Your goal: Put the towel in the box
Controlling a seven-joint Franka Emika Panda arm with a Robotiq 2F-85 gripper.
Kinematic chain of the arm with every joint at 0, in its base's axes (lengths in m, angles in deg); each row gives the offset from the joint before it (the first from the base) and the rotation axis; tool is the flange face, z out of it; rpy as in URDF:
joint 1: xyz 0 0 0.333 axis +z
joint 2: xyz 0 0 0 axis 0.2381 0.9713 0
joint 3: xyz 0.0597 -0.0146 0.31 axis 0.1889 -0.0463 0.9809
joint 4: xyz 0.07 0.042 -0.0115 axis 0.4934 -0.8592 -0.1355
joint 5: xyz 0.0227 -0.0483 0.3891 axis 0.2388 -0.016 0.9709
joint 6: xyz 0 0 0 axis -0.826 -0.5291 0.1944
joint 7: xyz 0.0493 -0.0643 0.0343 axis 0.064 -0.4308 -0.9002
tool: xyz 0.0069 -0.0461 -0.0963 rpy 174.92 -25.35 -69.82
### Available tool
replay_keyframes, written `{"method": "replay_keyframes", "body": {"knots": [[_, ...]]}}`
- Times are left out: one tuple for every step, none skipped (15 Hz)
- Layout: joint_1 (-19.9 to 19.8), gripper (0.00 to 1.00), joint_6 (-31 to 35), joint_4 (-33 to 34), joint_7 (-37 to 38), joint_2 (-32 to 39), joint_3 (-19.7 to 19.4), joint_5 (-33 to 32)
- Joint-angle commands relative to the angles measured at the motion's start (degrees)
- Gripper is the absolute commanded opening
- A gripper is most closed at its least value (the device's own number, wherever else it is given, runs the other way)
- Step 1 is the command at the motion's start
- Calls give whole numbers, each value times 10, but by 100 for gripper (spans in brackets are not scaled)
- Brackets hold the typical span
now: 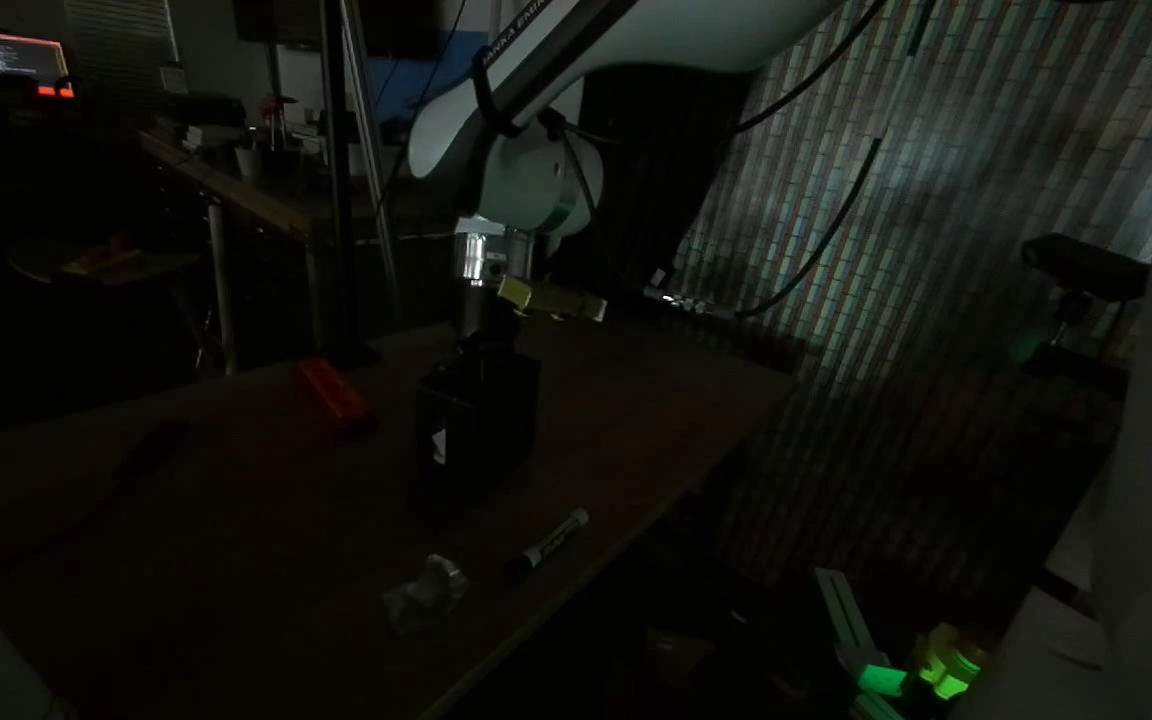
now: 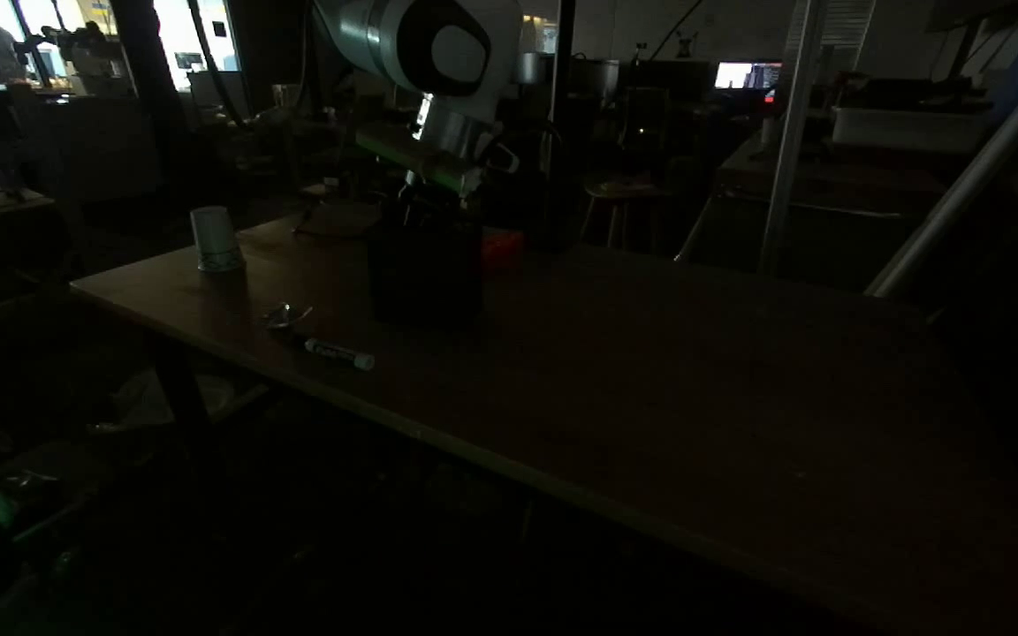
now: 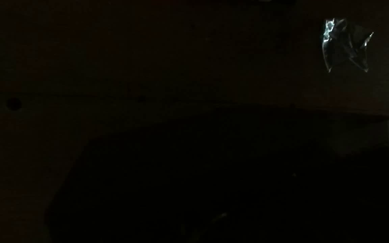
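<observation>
The scene is very dark. A black box [image 1: 446, 420] with a small white mark stands upright on the table; it also shows in an exterior view [image 2: 426, 278] and as a dark shape in the wrist view [image 3: 265, 131]. My gripper [image 1: 484, 362] points down at the top of the box, and its tips seem to be at or inside the opening; it also shows in an exterior view [image 2: 421, 214]. The fingers are too dark to tell whether they are open or shut, or whether they hold anything. No towel can be made out in any view.
On the wooden table [image 2: 650, 397] lie a crumpled clear wrapper [image 1: 428, 592], also in the wrist view [image 3: 346, 45], and a marker [image 1: 551, 540] near the edge. A red object [image 1: 334, 395] lies beside the box. A white cup [image 2: 217, 238] stands upside down farther off.
</observation>
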State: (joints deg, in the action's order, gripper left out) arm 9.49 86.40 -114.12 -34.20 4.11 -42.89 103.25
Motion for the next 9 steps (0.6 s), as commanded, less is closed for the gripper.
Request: {"method": "replay_keyframes", "body": {"knots": [[-5,1,2,-25,-7,-51,-3,5],[-6,1,2,-26,-6,-62,-4,4],[-5,1,0,-28,-5,-79,-6,1],[-5,1,-1,-28,-5,-94,-8,-1],[-4,1,-1,-27,-2,-110,-10,-3],[-3,1,-2,-25,-2,-125,-13,-2],[-2,1,-4,-22,0,-139,-16,-3],[-1,1,-3,-19,1,-151,-18,-4],[0,1,-4,-17,2,-165,-21,-6]]}}
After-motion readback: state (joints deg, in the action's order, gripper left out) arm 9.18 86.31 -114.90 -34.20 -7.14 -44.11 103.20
